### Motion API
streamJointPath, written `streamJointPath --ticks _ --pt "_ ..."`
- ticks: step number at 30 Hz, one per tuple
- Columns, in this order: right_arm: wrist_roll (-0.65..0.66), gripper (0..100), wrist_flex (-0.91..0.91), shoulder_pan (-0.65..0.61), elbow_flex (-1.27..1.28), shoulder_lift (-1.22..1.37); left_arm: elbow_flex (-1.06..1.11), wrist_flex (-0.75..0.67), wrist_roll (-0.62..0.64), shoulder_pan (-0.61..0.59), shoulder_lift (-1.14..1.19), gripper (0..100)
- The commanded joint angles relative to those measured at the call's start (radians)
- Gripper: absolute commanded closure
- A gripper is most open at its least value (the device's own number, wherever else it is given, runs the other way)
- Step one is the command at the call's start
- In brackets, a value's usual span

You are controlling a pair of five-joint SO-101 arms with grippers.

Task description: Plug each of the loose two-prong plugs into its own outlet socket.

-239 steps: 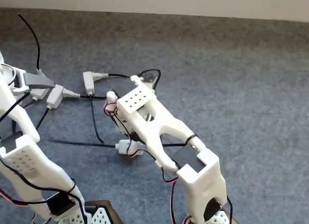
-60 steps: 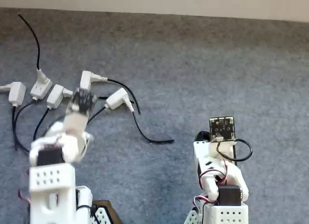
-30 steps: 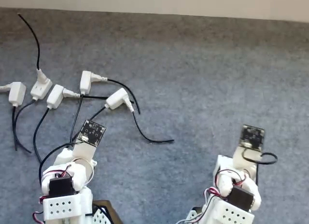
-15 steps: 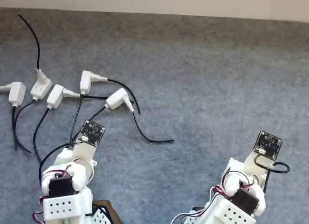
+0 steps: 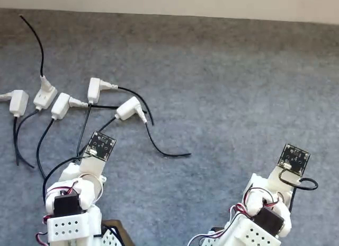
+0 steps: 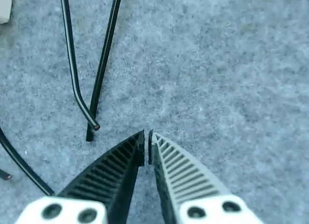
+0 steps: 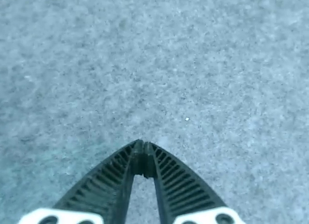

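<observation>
Several white plug and socket pieces lie in a loose row on the grey carpet at the left of the high view, from one piece to the rightmost, each with a black cable. My left arm is folded at the front left, short of them. My left gripper is shut and empty, with two loose cable ends just beside it. My right arm is folded at the front right. My right gripper is shut on nothing, over bare carpet.
The grey carpet runs from the middle to the right with nothing on it. A pale wall strip borders the far edge. One black cable trails to the far left corner.
Both arms have drawn back from the plugs and folded at the front edge. A plug that the right arm covered now lies at the row's right end. Nothing moved in the last half second.
</observation>
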Motion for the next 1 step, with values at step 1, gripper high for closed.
streamJointPath --ticks 1 --pt "-0.005 99.2 0.005 0.012 0.148 -0.007 0.019 -0.005 -0.009 -0.010 0.004 95"
